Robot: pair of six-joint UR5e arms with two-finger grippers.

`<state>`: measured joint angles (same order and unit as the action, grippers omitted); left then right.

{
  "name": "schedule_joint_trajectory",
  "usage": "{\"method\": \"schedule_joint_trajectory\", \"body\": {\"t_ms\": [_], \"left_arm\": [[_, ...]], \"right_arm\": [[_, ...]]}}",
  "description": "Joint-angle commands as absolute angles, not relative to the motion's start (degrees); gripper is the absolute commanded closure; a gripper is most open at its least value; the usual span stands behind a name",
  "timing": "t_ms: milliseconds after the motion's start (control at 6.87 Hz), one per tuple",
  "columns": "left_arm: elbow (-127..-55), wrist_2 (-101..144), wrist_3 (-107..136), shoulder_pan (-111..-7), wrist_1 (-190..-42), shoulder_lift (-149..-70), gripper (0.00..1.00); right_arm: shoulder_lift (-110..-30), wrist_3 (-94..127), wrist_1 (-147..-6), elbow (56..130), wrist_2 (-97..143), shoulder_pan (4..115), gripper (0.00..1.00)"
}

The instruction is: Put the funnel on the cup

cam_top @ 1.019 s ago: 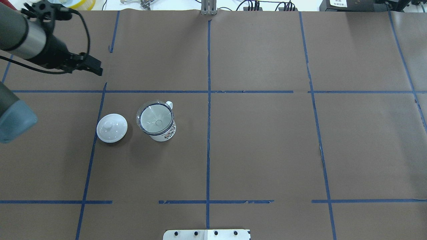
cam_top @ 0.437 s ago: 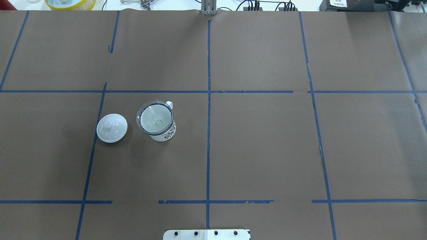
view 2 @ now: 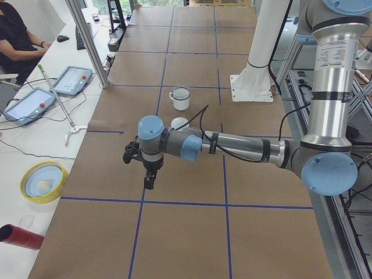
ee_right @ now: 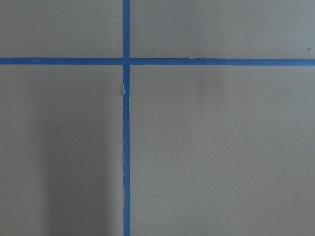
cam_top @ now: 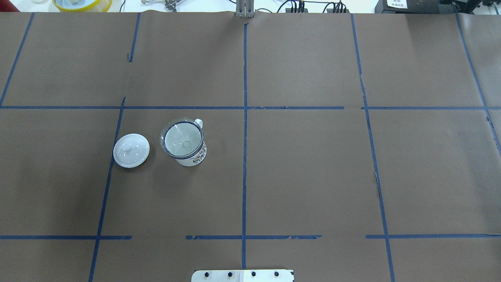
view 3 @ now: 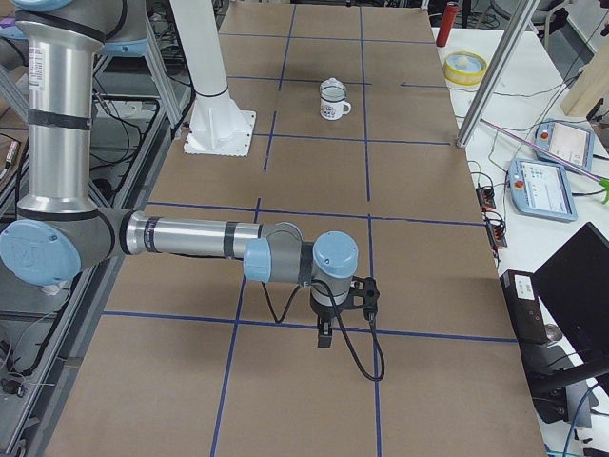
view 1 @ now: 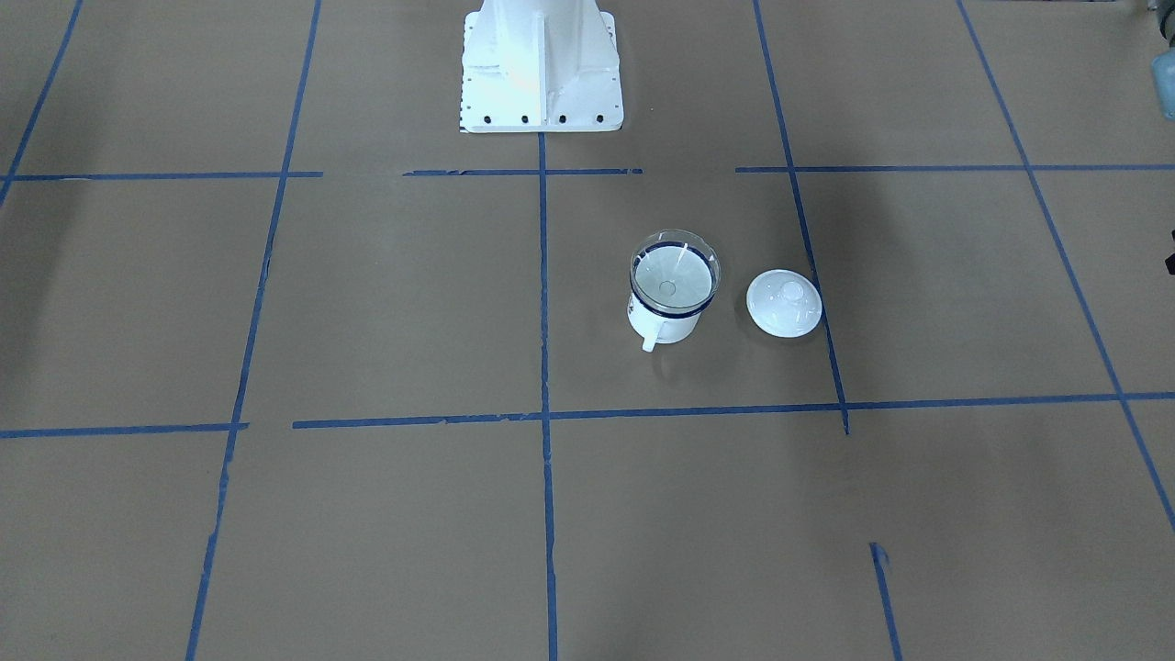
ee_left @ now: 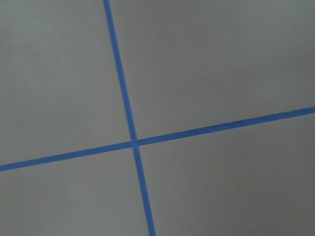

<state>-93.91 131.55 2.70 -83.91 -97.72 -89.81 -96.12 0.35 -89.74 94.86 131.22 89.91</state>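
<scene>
Topping one cup (cam_top: 193, 158) sits one funnel (cam_top: 182, 138), one lid (cam_top: 131, 150) beside.

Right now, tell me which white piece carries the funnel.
The cup, blue-rimmed with a handle; the funnel sits in its mouth. The knobbed lid carries nothing.

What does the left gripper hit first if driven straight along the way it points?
The left gripper points about straight down, so it would likely meet the paper-covered table first, near the blue tape cross its wrist view shows. Nothing else shows in that line.
</scene>
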Motion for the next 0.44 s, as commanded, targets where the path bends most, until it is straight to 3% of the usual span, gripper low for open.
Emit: {"method": "schedule_joint_trajectory", "body": {"t_ms": [0, 291], "left_arm": [[-90.1, 134.82, -2.55, -86.92, -97.3, -88.52, 0.0], [-90.17, 134.74, -2.37, -87.1, -97.29, -88.51, 0.0]], "right_arm": [[-96.07, 0.35, -89.74, 94.83, 131.22, 89.91, 0.0], [-96.15, 0.35, -89.74, 94.92, 131.22, 89.91, 0.0]]}}
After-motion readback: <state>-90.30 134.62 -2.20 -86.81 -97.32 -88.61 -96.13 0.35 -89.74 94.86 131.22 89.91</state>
